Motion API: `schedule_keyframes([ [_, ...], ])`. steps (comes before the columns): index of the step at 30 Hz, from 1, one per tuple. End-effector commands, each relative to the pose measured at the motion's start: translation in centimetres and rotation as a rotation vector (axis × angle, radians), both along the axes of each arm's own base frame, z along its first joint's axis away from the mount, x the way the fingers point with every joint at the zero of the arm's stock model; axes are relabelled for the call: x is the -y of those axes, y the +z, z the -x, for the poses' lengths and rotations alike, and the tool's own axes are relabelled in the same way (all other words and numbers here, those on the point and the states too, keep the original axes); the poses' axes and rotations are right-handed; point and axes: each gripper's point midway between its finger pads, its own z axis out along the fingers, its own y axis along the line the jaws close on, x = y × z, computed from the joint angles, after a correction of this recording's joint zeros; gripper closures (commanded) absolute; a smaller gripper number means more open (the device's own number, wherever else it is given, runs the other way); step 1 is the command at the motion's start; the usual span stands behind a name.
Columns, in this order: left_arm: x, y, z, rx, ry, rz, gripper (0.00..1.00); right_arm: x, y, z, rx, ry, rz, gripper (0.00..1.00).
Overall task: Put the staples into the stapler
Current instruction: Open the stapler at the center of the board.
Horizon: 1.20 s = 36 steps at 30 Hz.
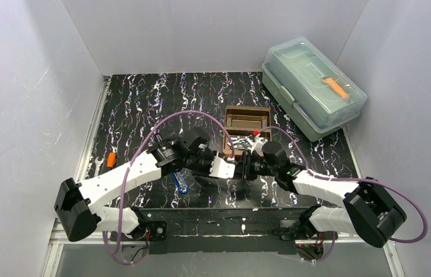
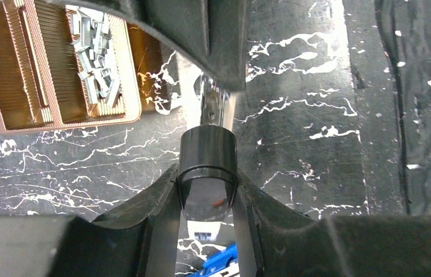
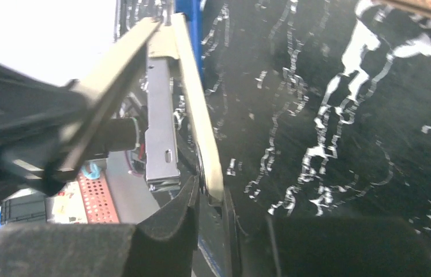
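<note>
The stapler (image 2: 207, 153) is black with a rounded end and is held up over the table between my two grippers. My left gripper (image 2: 207, 187) is shut on that rounded end. In the right wrist view the stapler's silvery metal channel (image 3: 161, 138) and a thin pale plate (image 3: 197, 121) run away from the camera. My right gripper (image 3: 210, 193) is shut on the near end of that plate. The staples (image 2: 94, 52) are short silvery strips heaped in one compartment of a brown tray (image 2: 5, 69). From above, the staples (image 1: 246, 140) lie just behind both grippers.
A blue object (image 1: 182, 183) lies on the black marbled table under the left arm, and a small orange item (image 1: 111, 159) sits near the left edge. A clear lidded box (image 1: 311, 86) stands at the back right. White walls enclose the table.
</note>
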Motion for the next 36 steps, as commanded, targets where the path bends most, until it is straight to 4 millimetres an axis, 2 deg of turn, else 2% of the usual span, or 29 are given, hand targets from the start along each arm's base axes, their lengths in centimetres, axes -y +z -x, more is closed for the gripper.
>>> schedule_keyframes([
  [1,0.0,4.5,-0.1,0.072,0.024,0.140,1.00,1.6,-4.0,-0.1,-0.008,-0.062,0.095,0.99],
  [10,-3.1,4.2,-2.9,0.068,0.155,0.131,1.00,2.6,-7.0,0.7,-0.048,-0.090,0.142,0.99],
  [21,-6.4,1.1,-7.2,0.053,0.253,0.064,1.00,2.8,-10.1,2.2,-0.070,-0.109,0.216,0.99],
  [28,-8.1,-0.1,-10.2,0.046,0.294,0.019,1.00,4.3,-11.2,2.8,-0.087,-0.148,0.243,0.99],
  [36,-9.4,-1.5,-13.1,-0.002,0.359,-0.047,1.00,4.5,-11.7,3.4,-0.106,-0.139,0.246,0.99],
])
